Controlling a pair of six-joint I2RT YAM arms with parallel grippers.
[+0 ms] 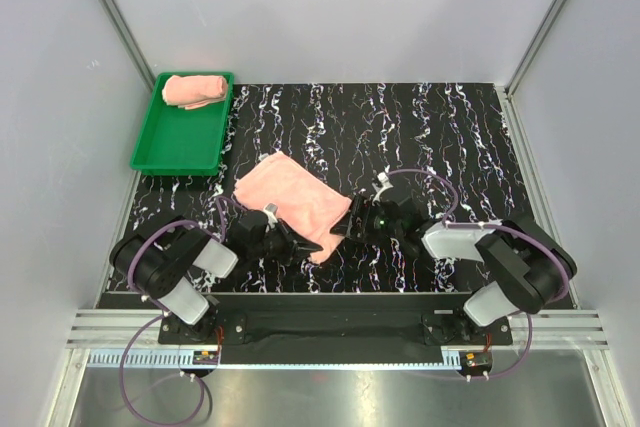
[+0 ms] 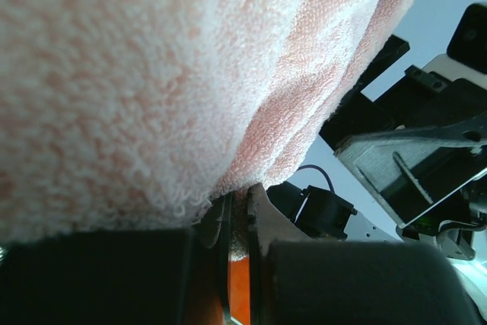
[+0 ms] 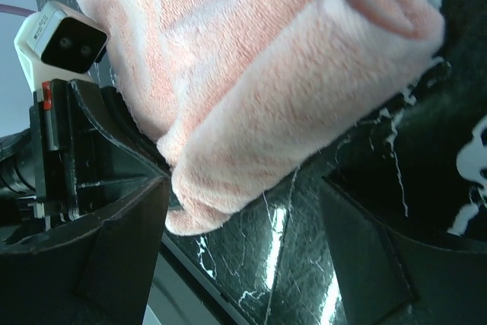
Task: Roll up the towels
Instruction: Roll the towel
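Near the middle of the tabletop [image 1: 430, 147] lies the folded towel [image 1: 290, 197]. It is soft, light terry that will likely sag and bunch rather than hold a crisp edge. Its layers could slide apart, so the hold is probably best taken along the near edge, pinching through every layer at both corners. The left tool [image 1: 305, 245] is clamped on that near edge. The right tool [image 1: 348, 224] stands wide open just beside the towel's near right corner, gripping nothing. Far left, the rolled towel [image 1: 195, 90] rests at the far end of the green tray [image 1: 175, 142].
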